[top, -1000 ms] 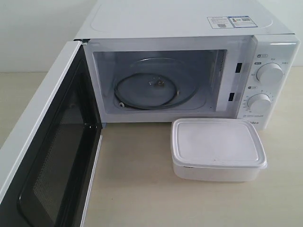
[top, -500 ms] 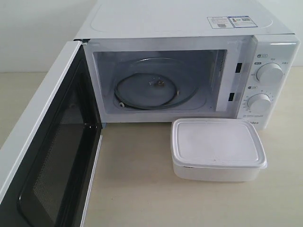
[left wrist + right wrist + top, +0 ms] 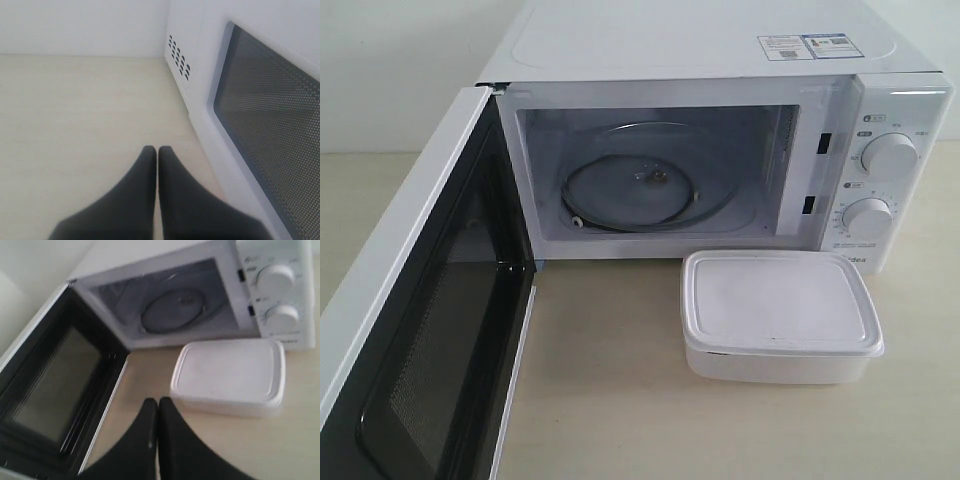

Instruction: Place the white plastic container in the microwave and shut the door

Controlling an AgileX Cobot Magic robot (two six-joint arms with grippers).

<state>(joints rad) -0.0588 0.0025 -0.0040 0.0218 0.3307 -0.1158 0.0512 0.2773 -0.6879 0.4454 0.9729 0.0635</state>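
Observation:
The white plastic container (image 3: 778, 313) rests with its lid on, on the table just in front of the microwave (image 3: 720, 150), below the two dials. The door (image 3: 415, 330) stands swung wide open at the left, its dark window facing inward; the cavity holds a glass turntable (image 3: 645, 188). Neither arm shows in the exterior view. My right gripper (image 3: 158, 401) is shut and empty, hovering short of the container (image 3: 230, 375). My left gripper (image 3: 157, 149) is shut and empty above the table beside the door's outer face (image 3: 265, 125).
A beige tabletop (image 3: 620, 400) stretches between the open door and the container. The microwave's side vents (image 3: 179, 56) show in the left wrist view. A pale wall stands behind the microwave.

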